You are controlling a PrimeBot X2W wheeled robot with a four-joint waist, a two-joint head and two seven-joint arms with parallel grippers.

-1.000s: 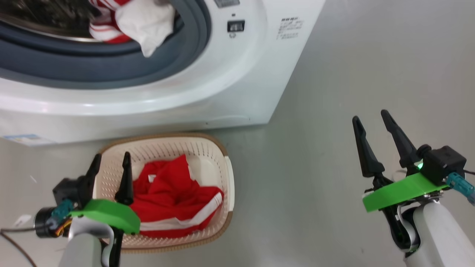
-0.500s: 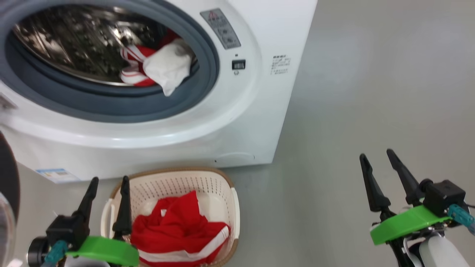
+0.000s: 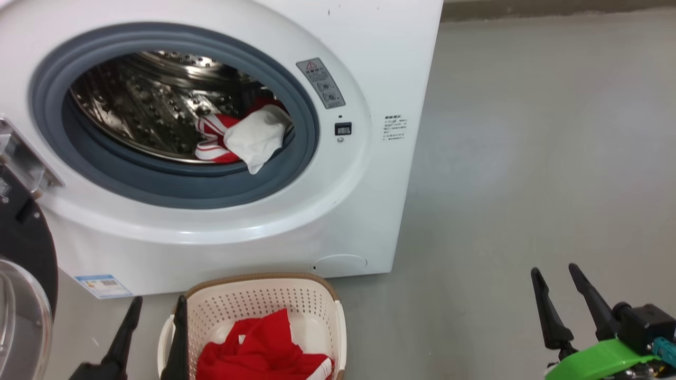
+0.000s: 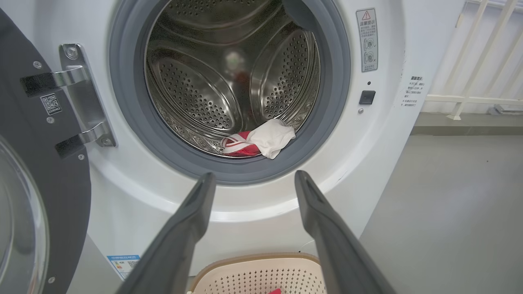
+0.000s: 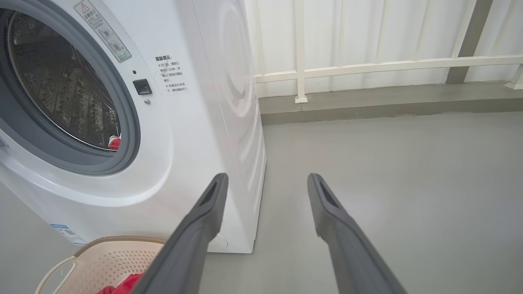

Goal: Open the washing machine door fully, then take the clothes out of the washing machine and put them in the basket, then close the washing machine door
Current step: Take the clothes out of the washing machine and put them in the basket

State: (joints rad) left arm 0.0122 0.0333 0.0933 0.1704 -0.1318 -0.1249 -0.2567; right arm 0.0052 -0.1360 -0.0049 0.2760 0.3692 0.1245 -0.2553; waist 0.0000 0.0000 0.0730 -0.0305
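Note:
The white washing machine stands with its door swung wide to the left on its metal hinge. Some clothes, a red striped piece under a white cloth, lie at the drum's front lip. On the floor in front, the cream basket holds a red garment. My left gripper hangs open and empty by the basket's left rim, pointing at the drum mouth. Off to the right, my right gripper is open over bare floor.
Grey floor stretches to the right of the machine. A white railing on a low kerb runs behind it. The open door takes up the space at my left side.
The head camera has tilted up, so the drum opening and the door come into view and both grippers sit lower. Both grippers stay open; the clothes and basket have not moved.

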